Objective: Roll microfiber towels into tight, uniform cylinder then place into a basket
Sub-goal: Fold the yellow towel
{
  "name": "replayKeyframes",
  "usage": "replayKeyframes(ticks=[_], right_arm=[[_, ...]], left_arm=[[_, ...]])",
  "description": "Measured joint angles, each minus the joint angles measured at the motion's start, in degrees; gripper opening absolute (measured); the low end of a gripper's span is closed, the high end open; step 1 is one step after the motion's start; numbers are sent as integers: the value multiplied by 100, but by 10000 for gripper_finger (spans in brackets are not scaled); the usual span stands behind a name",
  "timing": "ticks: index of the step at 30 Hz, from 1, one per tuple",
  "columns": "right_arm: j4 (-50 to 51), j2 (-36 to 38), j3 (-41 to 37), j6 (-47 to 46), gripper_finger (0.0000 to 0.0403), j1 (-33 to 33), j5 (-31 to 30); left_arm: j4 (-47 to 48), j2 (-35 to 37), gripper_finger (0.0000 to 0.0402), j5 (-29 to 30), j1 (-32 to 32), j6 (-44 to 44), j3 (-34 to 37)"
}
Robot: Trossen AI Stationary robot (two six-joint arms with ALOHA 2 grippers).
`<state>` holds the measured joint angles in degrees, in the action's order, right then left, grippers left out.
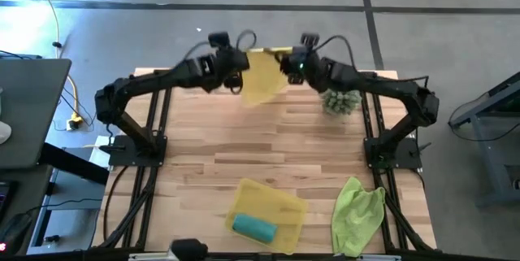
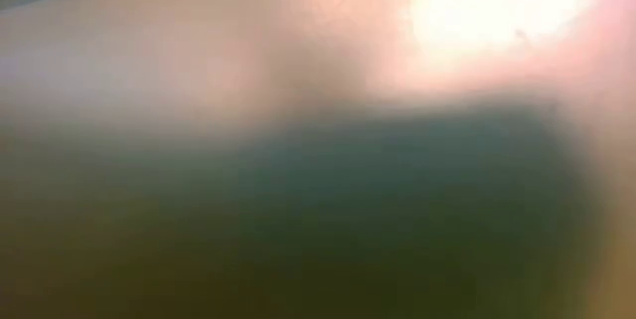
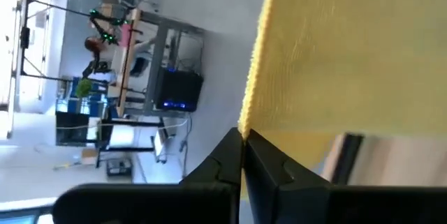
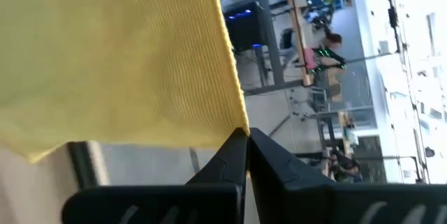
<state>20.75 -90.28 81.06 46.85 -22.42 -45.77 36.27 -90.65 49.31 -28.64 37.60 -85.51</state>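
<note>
**Yellow towel held aloft between both claws at the table's far edge**

Yellow towel (image 1: pixel 262 82) hangs at twelve o'clock on the table (image 1: pixel 244 151), pinched at two upper corners. Left gripper (image 1: pixel 236 64) clamped shut on the corner toward nine o'clock; right gripper (image 1: pixel 286 64) clamped shut on the corner toward three o'clock. Held edge runs nine-to-three between the claws, cloth drooping toward six o'clock. Confirmed up close: closed fingertips (image 3: pixel 241 147) biting one towel corner, closed fingertips (image 4: pixel 246 144) biting the other.

Both arms equally near, each owning one corner. Judged next: lay the cloth flat toward six o'clock with the long edge kept nine-to-three, ready for rolling.

Basket (image 1: pixel 286 202) sits at six o'clock, well apart from the claws, with the teal towel (image 1: pixel 254 227) already rolled inside. Lime green towel (image 1: pixel 359 212) lies crumpled at five o'clock, just beside the basket. Spiky plant (image 1: pixel 341 101) rests at two o'clock, near the right arm, possibly in the way of a wide lay-down. Low view fully blocked.
</note>
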Motion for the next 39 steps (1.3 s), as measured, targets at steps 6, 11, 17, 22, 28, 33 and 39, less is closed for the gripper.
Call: replayKeyframes(ticks=[6,11,17,22,28,33,39], right_arm=[[707,7,513,-195,0,205,-193],[1524,9,-191,-1558,0,723,138],[1137,-2,-1964,-2986,0,1482,767],[642,2,-2900,-4039,0,2219,1107],[282,4,-3325,-4914,0,2965,1496],[291,4,-3321,-5263,0,3289,1741],[163,4,-3321,-5390,0,3226,2085]], left_arm=[[475,54,0,-811,86,-335,-501],[2012,-348,0,-1112,704,-1830,-408],[1964,-808,0,-1924,1319,-2527,542],[1505,-932,0,-2781,1834,-2889,987],[1264,-931,0,-3400,2342,-3843,1187],[1266,-933,0,-3462,2681,-4325,1187],[1277,-990,0,-4050,2798,-4495,1187]])
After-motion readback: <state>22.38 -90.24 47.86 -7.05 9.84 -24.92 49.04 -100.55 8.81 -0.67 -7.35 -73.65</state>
